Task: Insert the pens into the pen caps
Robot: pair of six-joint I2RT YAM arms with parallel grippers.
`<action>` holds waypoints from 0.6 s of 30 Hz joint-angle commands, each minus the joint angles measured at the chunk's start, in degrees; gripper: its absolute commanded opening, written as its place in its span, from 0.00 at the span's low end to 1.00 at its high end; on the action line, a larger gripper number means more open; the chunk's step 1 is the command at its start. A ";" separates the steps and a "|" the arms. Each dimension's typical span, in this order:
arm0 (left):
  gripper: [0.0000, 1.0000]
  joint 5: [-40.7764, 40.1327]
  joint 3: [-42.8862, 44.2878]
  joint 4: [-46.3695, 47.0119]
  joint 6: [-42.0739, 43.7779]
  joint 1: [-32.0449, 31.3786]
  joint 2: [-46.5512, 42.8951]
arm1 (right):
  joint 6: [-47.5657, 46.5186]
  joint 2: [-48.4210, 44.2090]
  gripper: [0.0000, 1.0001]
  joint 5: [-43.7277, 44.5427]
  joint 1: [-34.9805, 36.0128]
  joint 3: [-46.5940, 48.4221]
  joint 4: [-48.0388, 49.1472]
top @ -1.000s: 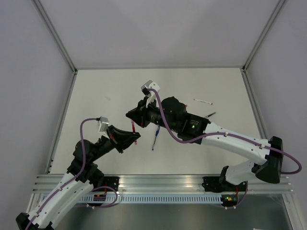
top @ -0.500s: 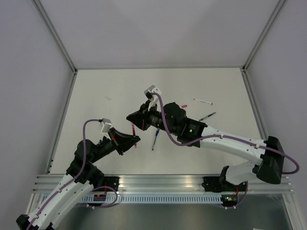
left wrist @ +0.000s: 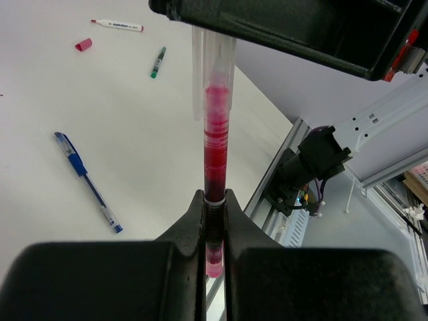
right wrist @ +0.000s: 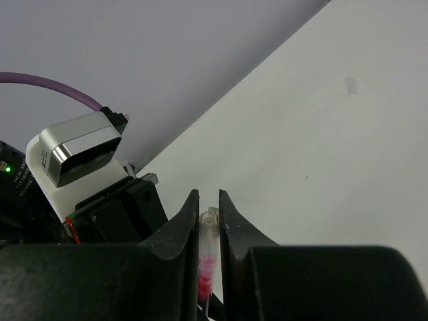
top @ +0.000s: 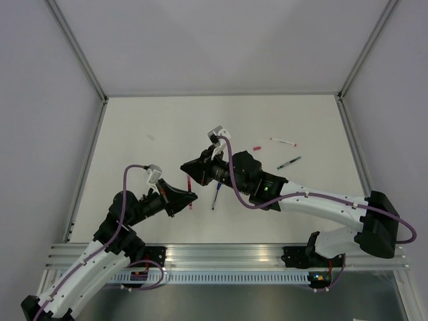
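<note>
Left gripper [left wrist: 214, 200] is clamped narrow on the red pen [left wrist: 215, 134], gripping its lower end at bottom centre of the left wrist view. The pen runs straight up the frame into the right gripper [right wrist: 208, 200], whose jaws are pinched on the clear far end. Can't tell if that clear tip is a cap or bare barrel. In the top view both claws meet tip to tip at centre frame, above the table [top: 134, 154], with the pen bridging them. Loose on the table: blue pen [top: 215, 197] just right of the claws, red cap [top: 257, 148], white marker [top: 283, 142] and green pen [top: 289, 162] further right, all apart from each other.
</note>
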 commanded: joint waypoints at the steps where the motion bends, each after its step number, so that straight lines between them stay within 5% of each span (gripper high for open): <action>1: 0.02 -6.85 6.84 9.82 0.65 0.55 0.65 | 1.01 0.08 0.00 -5.18 3.73 -4.75 -8.34; 18: 0.02 -11.68 13.61 10.88 2.58 0.55 9.09 | 3.73 -3.35 0.00 -6.14 6.89 -15.38 -1.24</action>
